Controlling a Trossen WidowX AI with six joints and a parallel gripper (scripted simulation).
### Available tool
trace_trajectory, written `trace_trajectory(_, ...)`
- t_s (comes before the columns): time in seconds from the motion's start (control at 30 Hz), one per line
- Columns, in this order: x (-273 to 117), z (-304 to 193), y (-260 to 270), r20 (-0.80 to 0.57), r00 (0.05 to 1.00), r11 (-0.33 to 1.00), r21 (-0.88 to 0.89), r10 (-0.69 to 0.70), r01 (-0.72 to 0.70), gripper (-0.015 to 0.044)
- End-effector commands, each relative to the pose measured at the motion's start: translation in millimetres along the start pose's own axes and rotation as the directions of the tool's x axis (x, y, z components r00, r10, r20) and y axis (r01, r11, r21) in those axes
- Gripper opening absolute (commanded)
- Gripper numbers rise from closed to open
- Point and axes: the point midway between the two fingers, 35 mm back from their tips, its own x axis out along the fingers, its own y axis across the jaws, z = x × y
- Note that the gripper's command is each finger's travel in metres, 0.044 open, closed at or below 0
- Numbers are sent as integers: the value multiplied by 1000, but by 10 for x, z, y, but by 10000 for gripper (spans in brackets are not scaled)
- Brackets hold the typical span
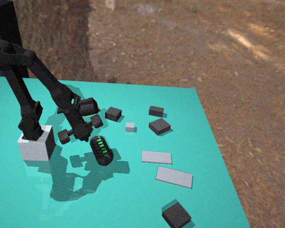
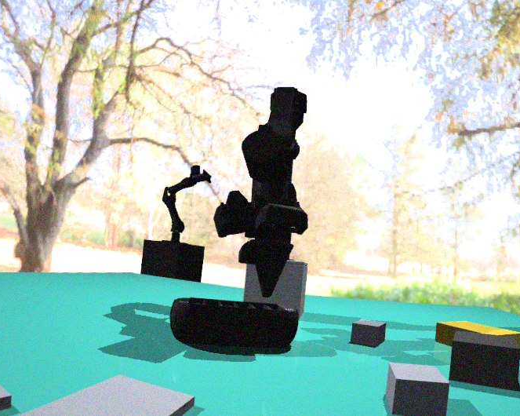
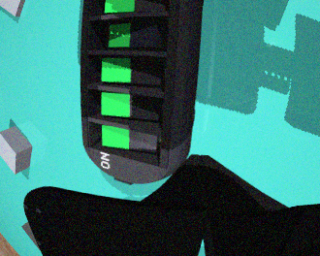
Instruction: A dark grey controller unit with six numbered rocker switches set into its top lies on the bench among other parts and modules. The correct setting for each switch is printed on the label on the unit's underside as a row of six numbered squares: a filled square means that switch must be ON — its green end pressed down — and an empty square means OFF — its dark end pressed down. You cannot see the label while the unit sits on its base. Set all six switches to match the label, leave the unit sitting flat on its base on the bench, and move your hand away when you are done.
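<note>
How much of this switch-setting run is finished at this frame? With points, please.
Done: the controller unit (image 1: pixel 105 159) (image 2: pixel 234 324) (image 3: pixel 183 97) sits flat on its base, switches up.
In hand: nothing; the shut pincer (image 1: pixel 86 140) (image 2: pixel 267 295) hovers clear above the unit.
Left: unconfirmed, since the underside label is hidden; probably any remaining switches, then moving away.

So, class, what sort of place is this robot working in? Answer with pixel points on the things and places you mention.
Probably outdoors, in a park or woodland: bare-branched trees stand behind the turquoise bench (image 1: pixel 211 196) (image 2: pixel 72 340), brown leaf-strewn ground lies beyond its edge, and low green bushes show at right.
</note>
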Motion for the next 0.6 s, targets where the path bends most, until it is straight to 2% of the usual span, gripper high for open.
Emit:
trace_trajectory(0.0, 73, -14, -42, -9, 1000, 1000, -2, -12, 12, 0)
trace_trajectory(0.57, 333, -16, -126, -9, 1000, 1000, 0, -13, 13, 0)
